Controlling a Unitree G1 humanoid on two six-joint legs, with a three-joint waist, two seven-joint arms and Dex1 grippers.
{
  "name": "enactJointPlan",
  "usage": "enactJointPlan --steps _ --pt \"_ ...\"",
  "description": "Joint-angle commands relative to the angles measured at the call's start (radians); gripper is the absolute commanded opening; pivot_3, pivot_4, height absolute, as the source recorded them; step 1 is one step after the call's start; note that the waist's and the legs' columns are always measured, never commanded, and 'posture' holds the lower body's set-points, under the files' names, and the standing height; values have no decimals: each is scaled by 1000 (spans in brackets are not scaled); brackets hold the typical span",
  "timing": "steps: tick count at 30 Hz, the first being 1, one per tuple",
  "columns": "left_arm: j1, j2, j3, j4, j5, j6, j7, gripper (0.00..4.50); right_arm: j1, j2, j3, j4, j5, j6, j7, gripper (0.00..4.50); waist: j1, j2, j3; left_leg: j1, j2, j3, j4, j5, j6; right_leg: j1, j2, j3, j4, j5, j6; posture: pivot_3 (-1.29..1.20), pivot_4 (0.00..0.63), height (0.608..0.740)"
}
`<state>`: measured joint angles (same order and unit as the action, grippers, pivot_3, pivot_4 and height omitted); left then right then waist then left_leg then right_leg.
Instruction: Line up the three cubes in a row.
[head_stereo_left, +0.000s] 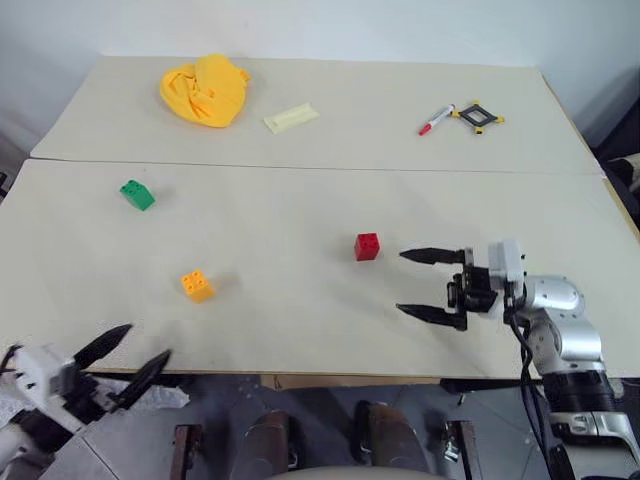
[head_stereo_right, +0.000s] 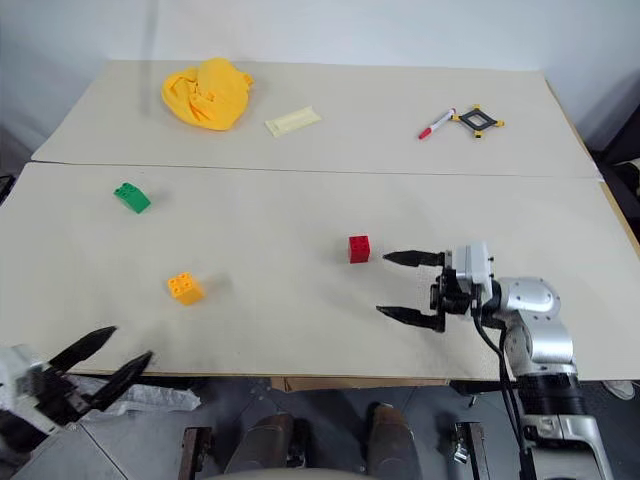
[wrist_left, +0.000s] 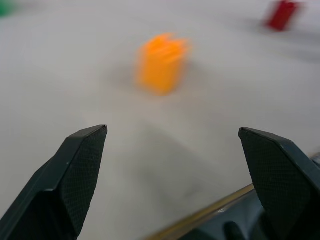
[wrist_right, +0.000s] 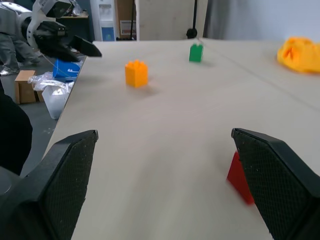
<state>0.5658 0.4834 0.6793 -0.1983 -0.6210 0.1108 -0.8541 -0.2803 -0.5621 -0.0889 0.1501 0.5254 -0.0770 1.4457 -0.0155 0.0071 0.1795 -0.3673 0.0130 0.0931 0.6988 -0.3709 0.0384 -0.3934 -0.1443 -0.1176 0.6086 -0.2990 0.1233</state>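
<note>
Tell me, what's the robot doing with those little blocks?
It is meant to put three cubes in a row, but they lie scattered. The red cube sits on the table just beyond the open right gripper, which holds nothing. The orange-yellow cube and the green cube sit apart, further left. The left gripper hangs open and empty by the table's near edge.
</note>
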Motion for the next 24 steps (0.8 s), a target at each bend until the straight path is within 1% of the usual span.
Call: enactJointPlan --steps 1,6,8,13,15,17,21,24 --pt "-17 4 92 122 -5 -72 5 4500 2 -11 -64 26 -8 -93 -21 4485 -1 0 0 0 0 0 0 0 0 0 0 -1 0 0 0 0 150 740" --pt "-85 2 115 154 -52 -56 30 4500 30 -18 -78 43 -14 -132 -23 4485 11 -1 0 0 0 0 0 0 0 0 -2 -2 0 0 0 0 150 740" --pt "-114 -1 124 167 -59 -53 57 4500 43 -13 -75 11 0 -109 -40 4485 10 -1 0 0 0 0 0 0 0 0 -3 -1 0 0 0 0 150 740" --pt "-231 -46 144 159 -75 -24 252 4500 51 31 -74 -89 38 -45 -145 4485 11 -1 0 0 0 0 0 0 0 0 -3 0 1 0 0 0 150 740" --pt "-306 -79 141 138 -54 -27 383 4500 37 57 -79 -123 48 -32 -201 4485 11 -1 0 0 0 0 0 0 0 0 -2 0 2 0 0 0 150 740" --pt "-354 -100 129 129 9 -12 525 4500 23 80 -83 -148 57 -22 -248 4485 11 -2 -1 0 0 0 0 0 0 0 -2 0 2 0 0 0 150 740" --pt "-365 -133 74 88 45 -24 561 4500 20 95 -76 -165 50 -30 -279 4485 12 -2 -1 0 -2 0 0 0 0 0 0 -4 2 0 1 0 150 740" --pt "-376 -130 56 85 60 -21 584 4500 20 90 -69 -168 41 -39 -283 4485 12 -3 -1 0 -2 1 0 -1 1 0 2 -5 2 0 1 0 150 740"
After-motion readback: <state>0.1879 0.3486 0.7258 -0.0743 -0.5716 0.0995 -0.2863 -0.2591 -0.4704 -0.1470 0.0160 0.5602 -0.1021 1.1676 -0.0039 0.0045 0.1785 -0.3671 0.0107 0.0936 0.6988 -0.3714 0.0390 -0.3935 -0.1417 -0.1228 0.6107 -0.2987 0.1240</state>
